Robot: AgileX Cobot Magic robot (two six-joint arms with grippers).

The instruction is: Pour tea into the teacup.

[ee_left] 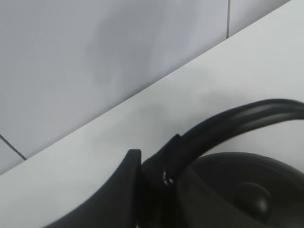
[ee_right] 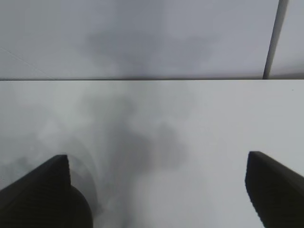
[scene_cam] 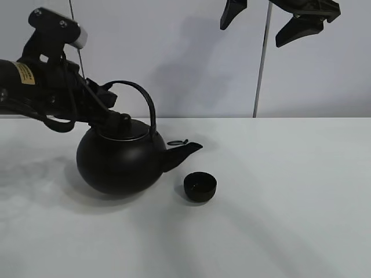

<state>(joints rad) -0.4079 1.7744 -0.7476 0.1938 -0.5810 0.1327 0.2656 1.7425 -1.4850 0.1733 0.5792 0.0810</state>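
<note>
Left fingers (ee_left: 121, 187) on the kettle (scene_cam: 119, 159) handle (ee_left: 228, 121), teacup (scene_cam: 200, 186) just past the spout (scene_cam: 182, 153).
My left fingers look pinched on the handle's end by the lid (scene_cam: 124, 124). I judge the kettle heavy and rigid, likely to swing under that off-centre hold, so I'd tip slowly. The teacup sits on the worktop (scene_cam: 290, 202) beyond those fingers, near the spout tip but not touching it. It looks tiny and light, easy to knock. My right fingers (scene_cam: 232, 14) hang spread wide, well apart from both, holding nothing.
</note>
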